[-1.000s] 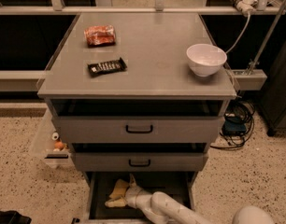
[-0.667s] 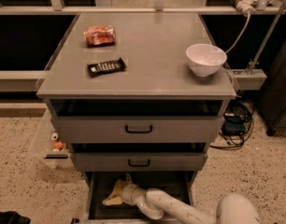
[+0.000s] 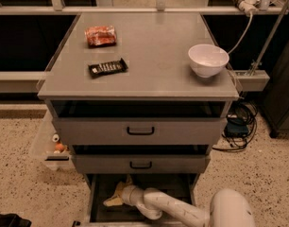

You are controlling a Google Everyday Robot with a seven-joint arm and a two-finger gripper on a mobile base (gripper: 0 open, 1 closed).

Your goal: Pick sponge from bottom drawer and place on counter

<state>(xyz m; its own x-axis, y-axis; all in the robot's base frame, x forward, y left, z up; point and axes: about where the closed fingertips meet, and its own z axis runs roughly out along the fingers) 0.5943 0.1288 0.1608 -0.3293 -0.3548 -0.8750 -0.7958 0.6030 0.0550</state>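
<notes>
Camera view from above: my gripper (image 3: 120,194) is inside the open bottom drawer (image 3: 94,197), right at the pale yellow sponge (image 3: 111,201) in its left half. I cannot tell whether I grip it. On the counter (image 3: 149,56) sit a bowl (image 3: 208,59), candy bar (image 3: 107,67) and red packet (image 3: 100,35).

Three grey drawers stack in the cabinet at the centre of the frame: one top drawer (image 3: 88,131), one middle drawer (image 3: 97,164) and one bottom drawer (image 3: 99,193) at the lower edge. There are two black handles (image 3: 140,131), one on each upper drawer. The one counter (image 3: 154,56) carries three things: one snack packet (image 3: 100,35), one candy bar (image 3: 107,67) and one bowl (image 3: 208,59). One gripper (image 3: 120,194) sits inside the bottom drawer, lower centre, at what seems to be one pale sponge (image 3: 110,202), though the dim drawer makes that count uncertain.
</notes>
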